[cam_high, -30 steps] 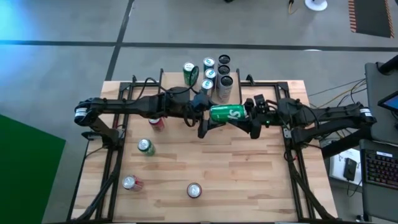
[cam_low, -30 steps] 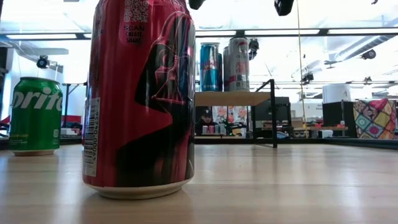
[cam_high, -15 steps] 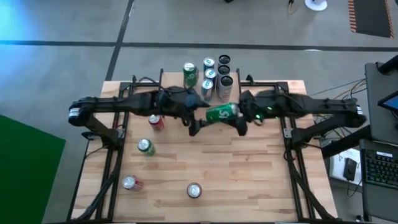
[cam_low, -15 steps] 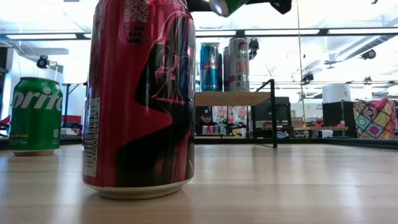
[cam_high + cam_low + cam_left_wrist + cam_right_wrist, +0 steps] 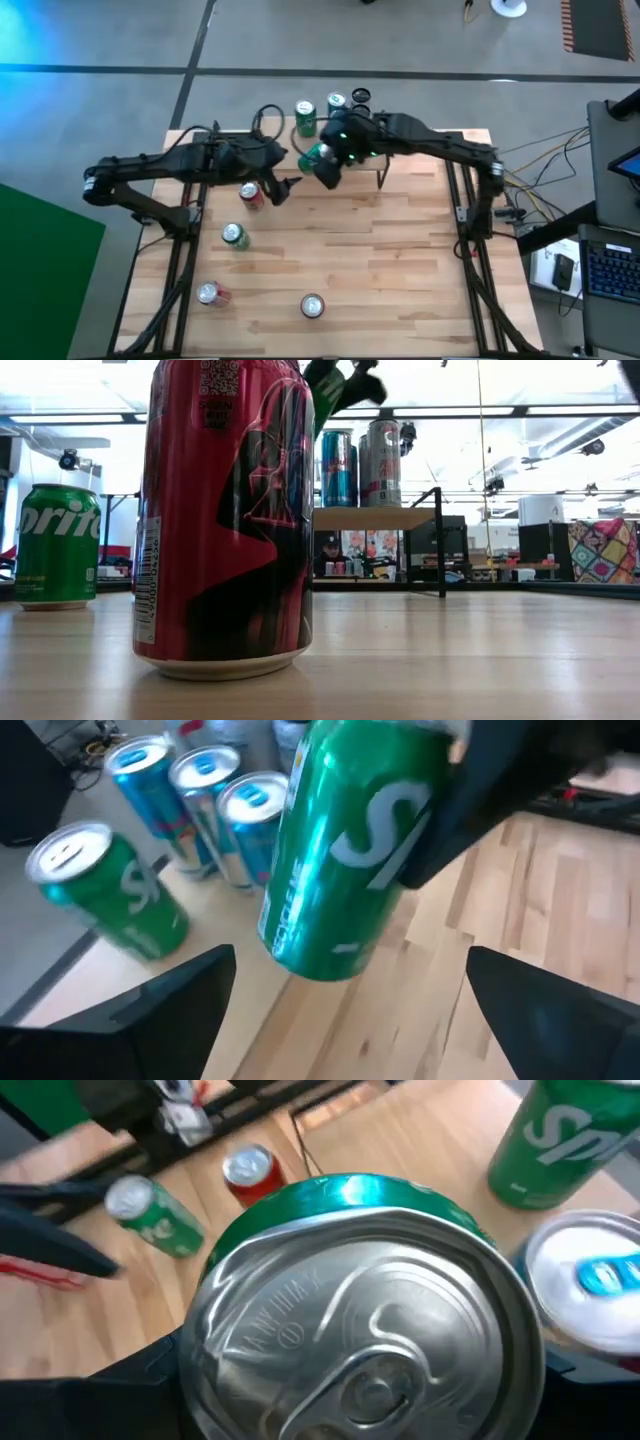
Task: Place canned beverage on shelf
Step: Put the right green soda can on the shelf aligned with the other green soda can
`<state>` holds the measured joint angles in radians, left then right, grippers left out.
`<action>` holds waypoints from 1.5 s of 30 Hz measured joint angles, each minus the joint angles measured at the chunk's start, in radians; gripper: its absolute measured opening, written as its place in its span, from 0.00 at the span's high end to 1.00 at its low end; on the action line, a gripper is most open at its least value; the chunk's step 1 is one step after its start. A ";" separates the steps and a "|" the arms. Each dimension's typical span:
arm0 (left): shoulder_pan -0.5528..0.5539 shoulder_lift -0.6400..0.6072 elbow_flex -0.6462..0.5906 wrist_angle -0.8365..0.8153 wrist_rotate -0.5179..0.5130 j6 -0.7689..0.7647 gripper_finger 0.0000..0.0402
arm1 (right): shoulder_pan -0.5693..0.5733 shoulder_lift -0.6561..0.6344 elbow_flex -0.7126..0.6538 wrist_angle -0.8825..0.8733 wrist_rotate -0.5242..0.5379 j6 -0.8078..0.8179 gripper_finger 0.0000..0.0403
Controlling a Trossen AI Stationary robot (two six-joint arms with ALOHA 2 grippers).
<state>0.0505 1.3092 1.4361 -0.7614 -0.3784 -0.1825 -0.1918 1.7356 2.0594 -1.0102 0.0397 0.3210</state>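
Green can (image 5: pixel 314 157) gripped across its body by the right end effector (image 5: pixel 326 168), carried tilted in the air just on the near side of the shelf (image 5: pixel 375 518), lid turned back toward the wrist, base leaning out toward the shelf's left part. Held high, most likely to clear the drinks already on the shelf: a green shelf can (image 5: pixel 305 117) at the left, then blue cans (image 5: pixel 200 810) and a silver can (image 5: pixel 383 462) crowded toward the right. Not yet upright, so probably to be levelled before being set down, with the free spot hard to make out under the arm from above. Right arm stretched in from the right edge of the tabletop (image 5: pixel 400 280), elbow raised, forearm reaching left and far across the shelf, wrist bent down over the load. Left end effector (image 5: pixel 280 188) released, fingers spread wide with nothing between them, close on the near left of the carried drink but apart from it. Left arm held high from the left edge, reaching right, seemingly only waiting. Farther out, upright on the tabletop: a red can (image 5: pixel 250 195) just near of the left end effector, a second green can (image 5: pixel 234 236), another red-topped can (image 5: pixel 208 293) and a silver-topped can (image 5: pixel 312 306) toward the near edge, all well clear of the carrying path.
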 joint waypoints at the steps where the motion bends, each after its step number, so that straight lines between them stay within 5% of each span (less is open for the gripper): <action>1: 0.000 -0.026 -0.032 0.013 -0.002 -0.005 0.05 | -0.011 0.042 0.058 -0.039 -0.005 -0.011 0.27; 6: -0.001 -0.164 -0.243 0.116 -0.006 -0.052 0.09 | -0.033 0.208 0.303 -0.194 0.001 -0.062 0.27; 12: -0.001 -0.271 -0.440 0.296 -0.005 -0.038 0.12 | -0.024 0.209 0.227 -0.195 -0.028 -0.076 0.27; 15: 0.004 -0.271 -0.483 0.385 0.086 0.036 0.12 | -0.010 0.211 0.224 -0.197 -0.036 -0.116 0.27; 20: 0.016 -0.218 -0.490 0.450 0.248 0.077 0.12 | 0.011 0.213 0.224 -0.183 -0.121 -0.162 0.27; 39: 0.024 -0.013 -0.403 0.524 0.374 0.123 0.12 | 0.088 0.224 0.219 -0.201 -0.177 -0.228 0.25; 45: 0.024 0.005 -0.386 0.517 0.399 0.144 0.20 | 0.091 0.224 0.219 -0.228 -0.176 -0.218 0.25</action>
<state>0.0746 1.3140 1.0500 -0.2440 0.0208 -0.0390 -0.1011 1.9594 2.2784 -1.2382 -0.1360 0.1027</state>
